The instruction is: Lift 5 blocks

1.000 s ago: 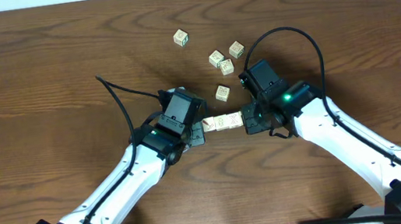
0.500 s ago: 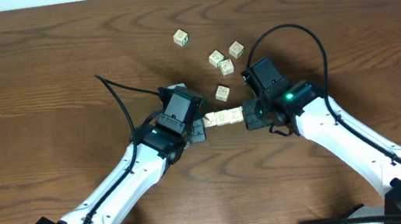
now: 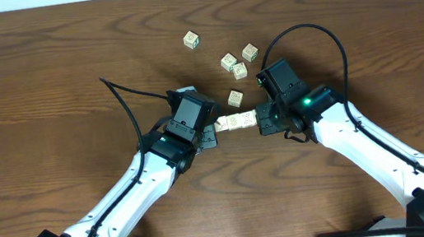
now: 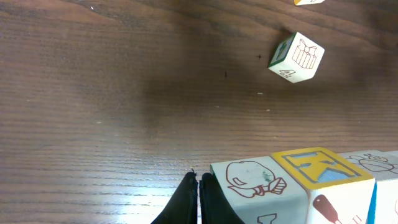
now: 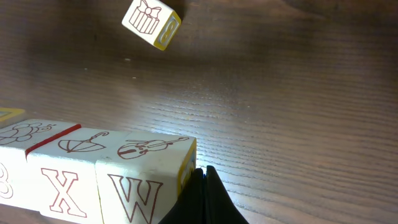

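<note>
A short row of blocks (image 3: 235,121), small pale cream-white cubes printed with letters and little pictures, lies end to end just right of centre in the overhead frame, pinned between the two arms. The left gripper (image 3: 212,128), a black two-finger tool with its fingers pressed together and nothing between them, butts against the row's left end; the right gripper (image 3: 260,120), closed just as tightly and equally empty, butts against the right end. Whether the row has left the dark brown wood-grain table (image 3: 40,76) cannot be told; it is five blocks long.

Five loose blocks (image 3: 239,70) are scattered above the row, in the upper middle of the frame; the nearest loose block (image 3: 235,97) sits just above it, apart.

The cubes look light and rigid, with smooth painted faces that are probably slippery. Nothing locks one cube to the next, so only end pressure keeps the row whole; it would likely buckle at a joint if either push eased or came in off-line. The best hold is at the middle of each end face, both arms pushing along one axis and rising evenly together.
</note>
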You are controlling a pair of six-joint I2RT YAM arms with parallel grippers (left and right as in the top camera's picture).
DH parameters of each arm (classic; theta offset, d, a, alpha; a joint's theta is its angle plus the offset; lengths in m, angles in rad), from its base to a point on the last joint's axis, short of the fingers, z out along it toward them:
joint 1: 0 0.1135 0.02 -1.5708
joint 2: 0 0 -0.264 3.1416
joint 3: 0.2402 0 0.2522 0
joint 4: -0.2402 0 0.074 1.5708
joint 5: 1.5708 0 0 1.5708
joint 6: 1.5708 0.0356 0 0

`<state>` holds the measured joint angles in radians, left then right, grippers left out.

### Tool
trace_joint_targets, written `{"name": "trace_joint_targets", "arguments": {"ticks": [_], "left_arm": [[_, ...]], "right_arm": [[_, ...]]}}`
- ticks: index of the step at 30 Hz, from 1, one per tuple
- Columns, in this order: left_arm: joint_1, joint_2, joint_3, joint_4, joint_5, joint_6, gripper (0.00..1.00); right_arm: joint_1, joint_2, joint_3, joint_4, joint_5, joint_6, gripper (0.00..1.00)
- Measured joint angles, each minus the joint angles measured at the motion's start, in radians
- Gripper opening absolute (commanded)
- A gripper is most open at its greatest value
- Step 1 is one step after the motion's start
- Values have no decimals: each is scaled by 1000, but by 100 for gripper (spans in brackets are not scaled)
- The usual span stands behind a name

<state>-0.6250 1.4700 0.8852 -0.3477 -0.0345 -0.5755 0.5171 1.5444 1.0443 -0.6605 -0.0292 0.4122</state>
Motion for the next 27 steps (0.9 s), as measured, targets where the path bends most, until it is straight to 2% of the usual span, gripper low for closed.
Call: {"name": "trace_joint_targets", "arguments": {"ticks": [13,27], "left_arm": [[0,0,0,0,0,4,7],[0,4,0,-38,-10,16,7]], "right_arm": [[0,0,-5,3,0,0,1],[-6,0,-80,100,-69,25,1]]}}
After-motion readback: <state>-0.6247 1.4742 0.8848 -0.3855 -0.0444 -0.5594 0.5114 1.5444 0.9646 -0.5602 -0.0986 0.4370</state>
